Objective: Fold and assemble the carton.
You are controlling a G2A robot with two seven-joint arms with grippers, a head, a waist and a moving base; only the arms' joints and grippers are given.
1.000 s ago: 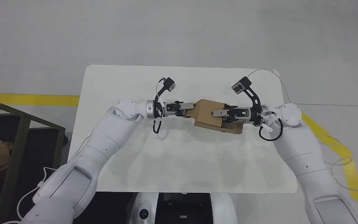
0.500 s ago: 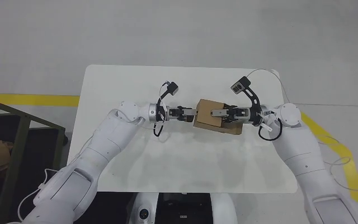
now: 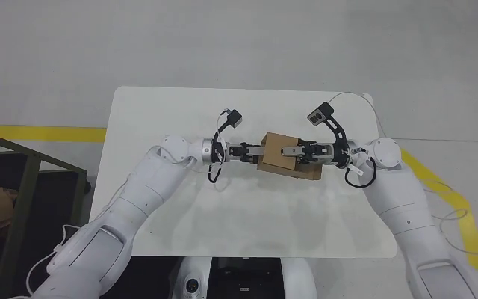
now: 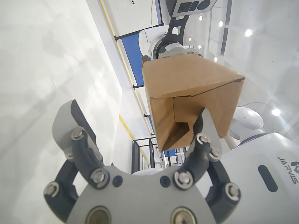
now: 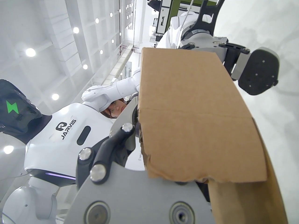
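A brown carton (image 3: 278, 147) is held above the middle of the white table (image 3: 187, 217), between the two arms. My right gripper (image 3: 293, 152) is shut on its top wall from the right; one finger (image 5: 127, 115) lies against the cardboard (image 5: 191, 108) and the other is hidden behind it. My left gripper (image 3: 257, 152) stands open at the carton's left end. One of its fingers (image 4: 206, 120) touches the tucked end flap of the carton (image 4: 191, 85), while the other finger (image 4: 74, 115) is off to the side in free air.
The table's front half and left side are bare. A dark green frame (image 3: 22, 179) stands off the table's left edge, beside a yellow floor line (image 3: 52, 133).
My left wrist has rolled and its gripper has moved right against the carton's left end. The flap that jutted out there now lies flush. My right gripper has kept its hold.
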